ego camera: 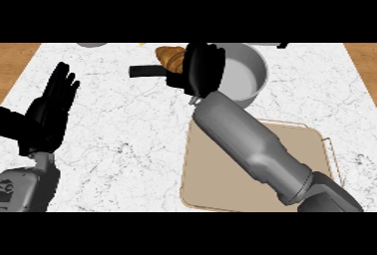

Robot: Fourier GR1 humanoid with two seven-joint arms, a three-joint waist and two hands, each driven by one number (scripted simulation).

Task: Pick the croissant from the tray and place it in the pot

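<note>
Right robot hand is curled round the croissant, holding it at the left rim of the grey pot, above the pot's black handle. Croissant tip sticks out to the left of the fingers; it is not inside the pot. Beige tray lies near the pot on the white marble table, partly covered by the right forearm. Left robot hand rests open at the view's left, fingers up.
</note>
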